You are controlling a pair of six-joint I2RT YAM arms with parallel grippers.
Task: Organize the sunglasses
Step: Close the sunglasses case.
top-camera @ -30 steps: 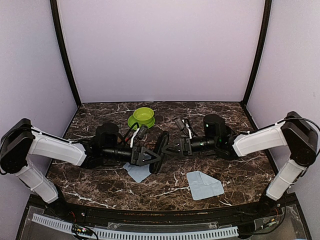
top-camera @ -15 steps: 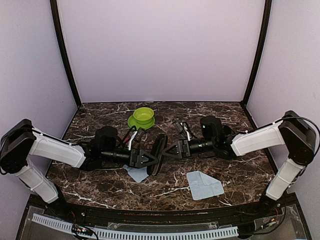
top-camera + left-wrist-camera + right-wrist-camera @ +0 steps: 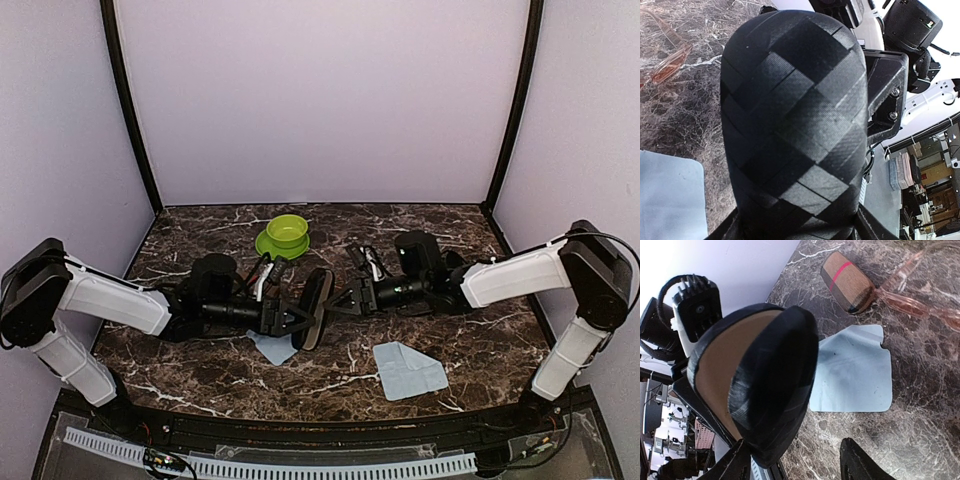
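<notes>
**Black case held at mid-table; glasses lying beyond it**

The left gripper (image 3: 292, 318) is clamped on one end of the case (image 3: 795, 125) and holds it well above the table (image 3: 180, 370). The case stands partly open, and its tan lining shows in the right wrist view. The right gripper (image 3: 795, 442) faces the case's other end with its jaws spread to either side. One finger lies close to the shell and the other stands apart, so no grip is made there.

The reddish glasses (image 3: 917, 305) lie flat on the marble under the left arm. They appear to touch the end of a striped case (image 3: 847, 282). A blue cloth (image 3: 852, 370) lies below the case. A second, dark pair cannot be picked out with certainty.

Handling, as judged: the glasses are light, thin and springy. Their lenses would scratch or smear, and their hinges would bend. One temple looks unfolded. The bridge or the frame rim is the better hold, taken with a gentle pinch and never on a lens face. On hard stone they may skid as the fingers close.
</notes>
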